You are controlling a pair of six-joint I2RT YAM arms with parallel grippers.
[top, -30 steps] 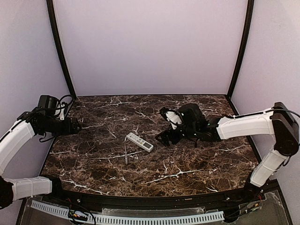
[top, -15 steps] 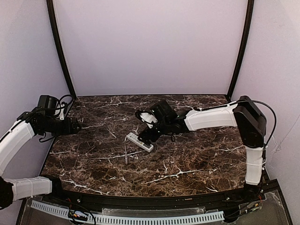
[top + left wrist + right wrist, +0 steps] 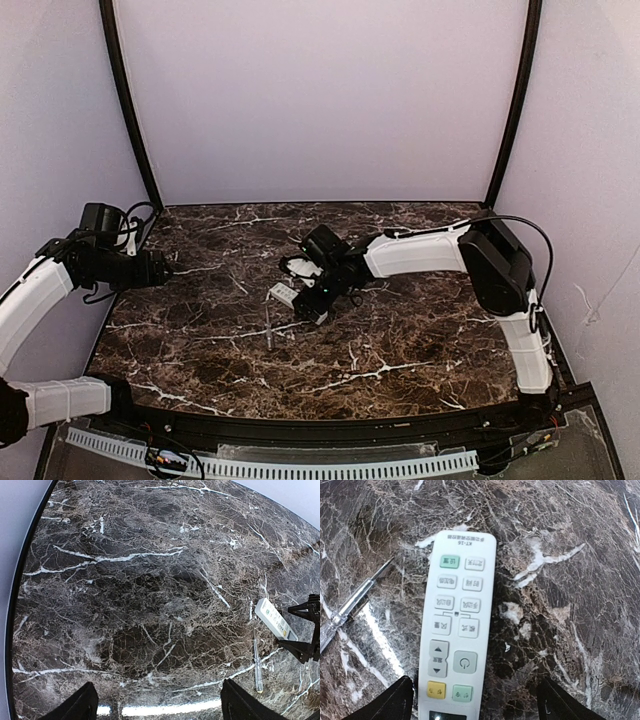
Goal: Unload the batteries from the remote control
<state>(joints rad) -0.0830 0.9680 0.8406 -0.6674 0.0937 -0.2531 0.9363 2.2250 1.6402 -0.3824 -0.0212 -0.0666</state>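
Observation:
The white remote control [image 3: 457,630] lies flat on the marble, buttons up, with its small display at the near end. My right gripper [image 3: 477,707] hovers over that end, open, a finger on either side; the remote sits closer to the left finger and neither touches it. From above, the right gripper [image 3: 312,298] covers part of the remote control [image 3: 281,293]. The left wrist view shows the remote control [image 3: 275,624] at far right. My left gripper [image 3: 165,268] hangs open and empty at the left edge of the table. The batteries are hidden.
A thin grey screwdriver-like tool [image 3: 350,611] lies just left of the remote; it is also the grey tool [image 3: 268,328] in the top view and the grey tool [image 3: 257,667] in the left wrist view. Dark marble table [image 3: 400,350], with walls at the back and sides.
My right arm has swung left across the table from right of centre to directly over the remote, its jaws narrowing slightly. The left arm has not moved.

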